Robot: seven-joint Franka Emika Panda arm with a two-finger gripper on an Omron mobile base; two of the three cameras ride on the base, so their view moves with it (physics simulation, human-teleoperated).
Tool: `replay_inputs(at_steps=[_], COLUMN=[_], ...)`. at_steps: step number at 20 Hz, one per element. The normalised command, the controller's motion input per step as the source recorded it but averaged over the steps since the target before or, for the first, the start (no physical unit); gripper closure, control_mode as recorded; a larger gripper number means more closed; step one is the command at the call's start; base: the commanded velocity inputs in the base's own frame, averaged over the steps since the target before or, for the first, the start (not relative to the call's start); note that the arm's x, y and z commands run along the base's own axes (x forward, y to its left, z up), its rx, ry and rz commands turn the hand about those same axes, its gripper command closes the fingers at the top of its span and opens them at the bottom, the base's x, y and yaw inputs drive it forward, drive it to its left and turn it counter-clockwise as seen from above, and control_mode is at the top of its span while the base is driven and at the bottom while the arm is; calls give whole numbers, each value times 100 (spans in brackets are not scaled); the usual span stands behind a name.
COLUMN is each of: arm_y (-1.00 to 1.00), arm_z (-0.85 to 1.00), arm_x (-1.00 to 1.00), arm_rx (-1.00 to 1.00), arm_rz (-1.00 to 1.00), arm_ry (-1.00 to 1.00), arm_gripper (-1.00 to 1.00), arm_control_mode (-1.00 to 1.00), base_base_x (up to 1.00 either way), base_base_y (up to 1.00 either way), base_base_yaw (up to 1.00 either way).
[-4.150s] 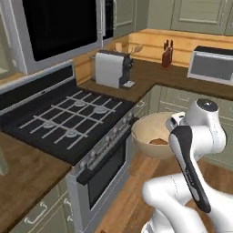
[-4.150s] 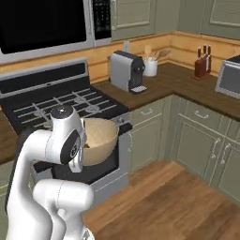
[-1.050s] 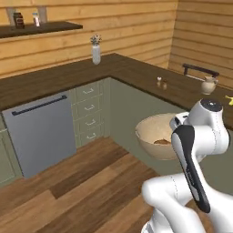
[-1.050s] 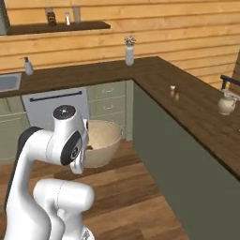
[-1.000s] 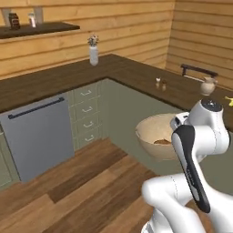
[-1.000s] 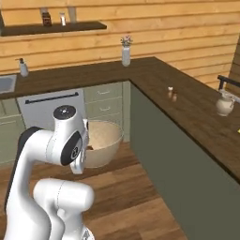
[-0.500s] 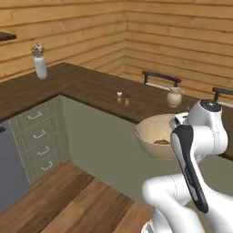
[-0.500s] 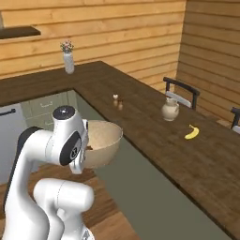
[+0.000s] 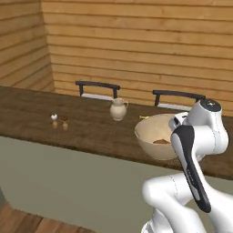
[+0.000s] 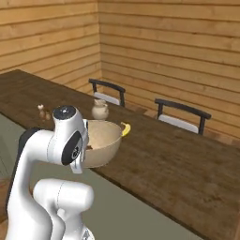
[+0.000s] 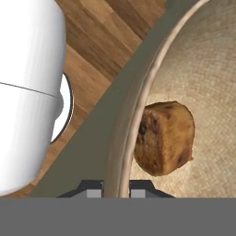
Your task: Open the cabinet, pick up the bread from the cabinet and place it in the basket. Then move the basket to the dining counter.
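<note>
My gripper [image 11: 115, 188] is shut on the rim of the round beige basket [image 11: 138, 103], one fingertip on each side of the wall. The bread [image 11: 163, 138], a brown crusty loaf, lies inside on the speckled bottom. In the base views the basket [image 9: 154, 139] [image 10: 105, 140] hangs in front of my wrist at the near edge of the dining counter [image 9: 82, 132] [image 10: 178, 164], a long dark wood slab with a grey-olive front. Whether the basket touches the slab I cannot tell. The cabinet is out of view.
On the counter stand a small beige jug [image 9: 118, 109] [image 10: 99, 109], two little shakers [image 9: 59, 120] [image 10: 43, 111] and a banana [image 10: 125, 129]. Two dark chairs [image 9: 97, 87] [image 9: 177, 96] stand behind it against the plank wall. Wood floor lies below.
The whole picture has swung from the kitchen cupboards to the dining counter, so the base has moved. The basket keeps its place in the shut gripper.
</note>
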Motion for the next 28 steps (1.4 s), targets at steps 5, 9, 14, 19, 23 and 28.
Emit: replay_inputs(at_steps=[5, 9, 14, 19, 23, 28], arm_y=[0, 0, 0, 0, 0, -38], arm_z=[0, 0, 0, 0, -2, -9], arm_x=[0, 0, 0, 83, 100, 100], arm_rx=[0, 0, 0, 0, 0, 0], arm_rz=[0, 0, 0, -1, -5, -12], arm_ry=[0, 0, 0, 0, 0, 1], arm_gripper=[100, 100, 100, 100, 100, 100], arm_control_mode=[100, 100, 100, -100, -100, -100], base_base_x=[24, 39, 67, 0, 0, 0], base_base_y=[0, 1, 0, 0, 0, 0], base_base_yaw=[-41, -16, -7, 0, 0, 0])
